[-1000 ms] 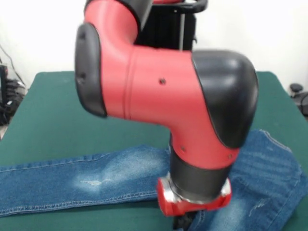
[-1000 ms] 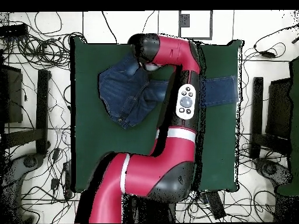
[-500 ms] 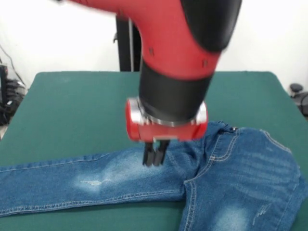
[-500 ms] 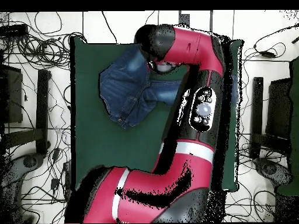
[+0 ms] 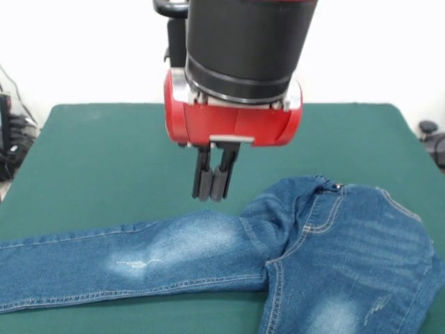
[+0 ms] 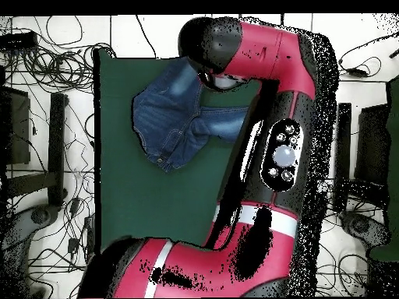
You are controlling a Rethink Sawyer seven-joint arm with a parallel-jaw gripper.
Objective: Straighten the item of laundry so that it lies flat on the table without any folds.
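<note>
blue jeans [image 5: 208, 257], whitish faded patches; dark green table [image 5: 97, 167]

The red arm [image 6: 265, 140] crosses the green table [image 6: 140, 195], covering part of the bunched jeans [image 6: 175, 117].

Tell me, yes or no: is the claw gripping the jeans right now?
No. In the front view the claw hangs shut above the green table, clear of the jeans.

jeans [image 5: 278, 243] on table [image 5: 90, 160] | pincer [image 5: 211, 186] above jeans, shut
</note>
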